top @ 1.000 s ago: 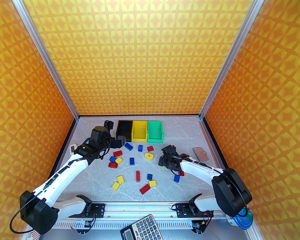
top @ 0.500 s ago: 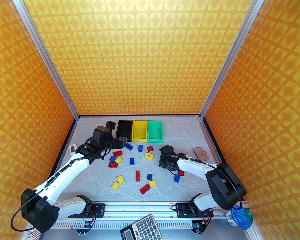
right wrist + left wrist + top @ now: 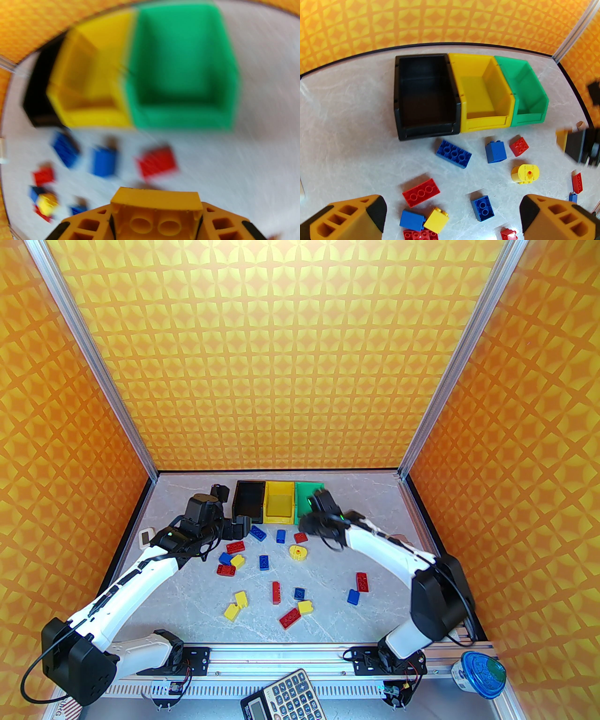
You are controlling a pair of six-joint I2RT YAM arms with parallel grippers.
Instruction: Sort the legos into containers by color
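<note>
The right arm (image 3: 389, 554) has swung from the desk's right side to its far edge, stopping at the fronts of the green bin (image 3: 525, 117) and yellow bin (image 3: 487, 121). The right fingers (image 3: 220, 225) are clamped on a yellow brick (image 3: 155, 204), so I judge a drop is close. The left fingers (image 3: 346, 220), wide apart and empty, hover near the black bin (image 3: 426, 131). Loose legos (image 3: 453, 153) lie mid-desk.

We see bright, even light; short soft shadows on the tabletop (image 3: 328, 615); right wrist view's motion blur smears the green container (image 3: 182, 70).
</note>
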